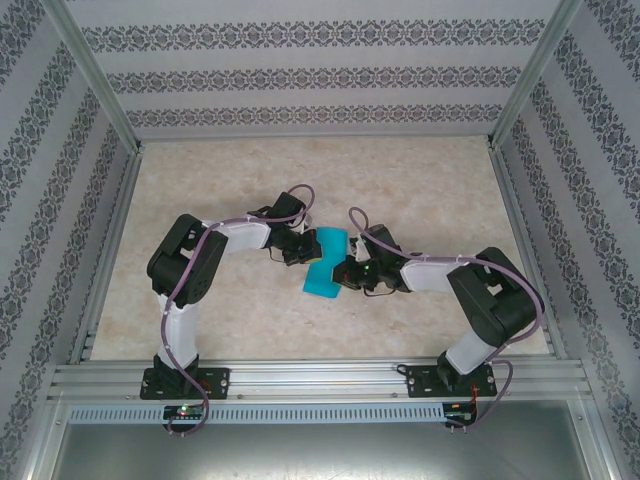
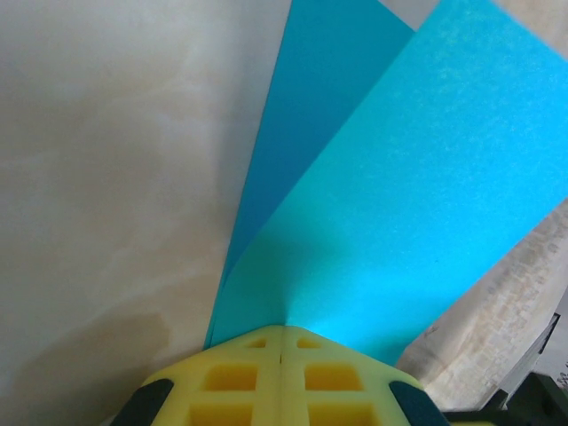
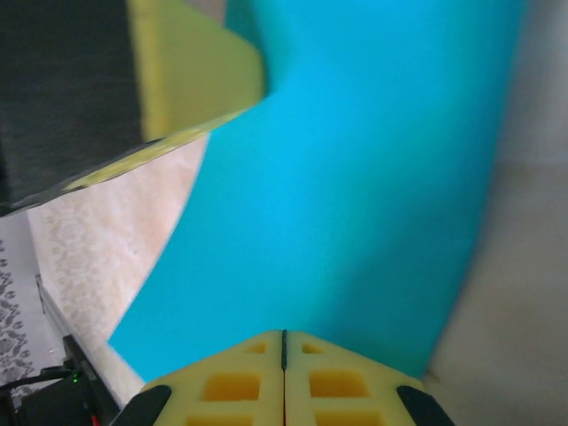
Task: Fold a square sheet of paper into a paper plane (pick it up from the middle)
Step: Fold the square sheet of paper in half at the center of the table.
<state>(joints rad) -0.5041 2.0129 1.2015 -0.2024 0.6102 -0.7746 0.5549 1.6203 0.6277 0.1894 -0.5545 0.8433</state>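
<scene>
Our left pincer clenches the square sheet of paper [image 1: 326, 262]; our right pincer [image 1: 344, 274], shut, presses along its right side. We see open worktop [image 1: 250, 180] around.

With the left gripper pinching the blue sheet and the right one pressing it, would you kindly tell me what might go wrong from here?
1. The left gripper is shut on the square sheet of paper and the right gripper, shut, presses along its right side; pulling could tear it or slip it free.
2. The sheet bows between them, so a stray crease may form.
3. The left gripper's finger sits close to the right gripper; they might collide.
</scene>
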